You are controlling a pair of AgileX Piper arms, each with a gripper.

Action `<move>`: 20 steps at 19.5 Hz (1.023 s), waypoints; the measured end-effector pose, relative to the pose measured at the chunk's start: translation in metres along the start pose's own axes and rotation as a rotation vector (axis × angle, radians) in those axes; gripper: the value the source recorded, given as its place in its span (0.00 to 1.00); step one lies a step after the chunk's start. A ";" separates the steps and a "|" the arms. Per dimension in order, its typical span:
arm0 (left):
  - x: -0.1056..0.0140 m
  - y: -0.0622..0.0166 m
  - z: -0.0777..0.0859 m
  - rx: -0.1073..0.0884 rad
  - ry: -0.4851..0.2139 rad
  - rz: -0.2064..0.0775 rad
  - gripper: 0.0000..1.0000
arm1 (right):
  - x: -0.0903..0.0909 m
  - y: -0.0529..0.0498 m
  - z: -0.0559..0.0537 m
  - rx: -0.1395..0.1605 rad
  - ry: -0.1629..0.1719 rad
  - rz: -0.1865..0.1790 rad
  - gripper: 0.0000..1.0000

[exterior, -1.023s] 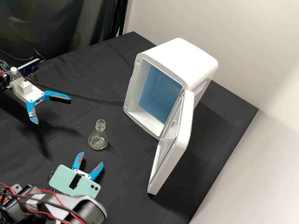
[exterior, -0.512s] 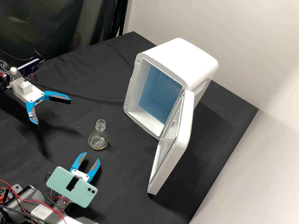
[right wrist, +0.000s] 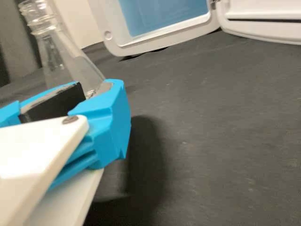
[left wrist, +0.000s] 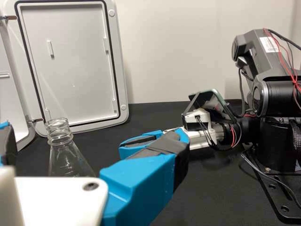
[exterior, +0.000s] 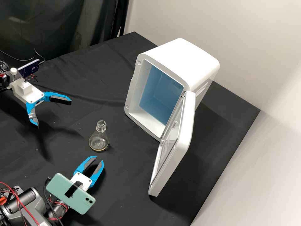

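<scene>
An empty clear glass flask (exterior: 98, 139) stands upright on the black bench, in front of a white mini fridge (exterior: 185, 59) with a blue inside. The fridge door (exterior: 175, 147) hangs wide open toward the bench's front. My left gripper (exterior: 53, 112) hovers open to the left of the flask (left wrist: 63, 150), a hand's width away, holding nothing. My right gripper (exterior: 97, 160) sits low just in front of the flask (right wrist: 61, 52), shut on nothing, fingers pointing at the glass. From the left wrist, the right gripper (left wrist: 141, 140) shows beyond my own blue finger (left wrist: 150, 169).
A mint-green phone (exterior: 70, 193) is strapped on the right wrist, and another phone (exterior: 29, 67) rides the left arm. Red cables (exterior: 12, 191) trail at the front left. The bench edge (exterior: 225, 169) drops off to the right, beside the fridge door.
The right gripper's fingers stayed shut and the wrist turned and slid slightly left. The left arm, flask and fridge stayed put.
</scene>
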 end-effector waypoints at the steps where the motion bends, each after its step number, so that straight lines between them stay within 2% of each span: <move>1: 0.000 0.0000 0.000 0.000 0.000 0.000 1.00 | -0.001 0.001 0.001 -0.021 -0.010 0.016 0.00; 4: 0.000 0.0000 0.000 0.000 -0.001 0.000 1.00 | -0.001 0.002 0.001 -0.064 -0.018 0.026 0.00; 9: 0.000 -0.0001 0.001 0.000 -0.002 0.000 1.00 | -0.002 0.002 0.001 -0.070 -0.020 0.030 0.00; 12: 0.000 -0.0002 0.001 0.000 -0.005 -0.001 1.00 | -0.004 0.005 0.003 -0.070 -0.037 0.037 0.00; 13: 0.000 -0.0002 0.002 -0.002 -0.003 0.000 1.00 | -0.005 0.008 0.003 -0.065 -0.048 0.030 0.00; 14: 0.000 -0.0005 0.003 -0.002 -0.007 -0.001 1.00 | -0.006 0.012 0.000 -0.070 -0.055 0.017 0.00; 16: 0.000 -0.0005 0.003 -0.003 -0.007 -0.001 1.00 | -0.007 0.020 -0.004 -0.085 -0.066 -0.033 0.00; 17: 0.000 -0.0005 0.003 -0.003 -0.007 -0.001 1.00 | -0.007 0.025 -0.005 -0.109 -0.074 -0.075 0.00; 20: 0.001 -0.0007 0.004 -0.005 -0.009 -0.001 1.00 | -0.003 0.042 -0.013 -0.150 -0.089 -0.179 0.00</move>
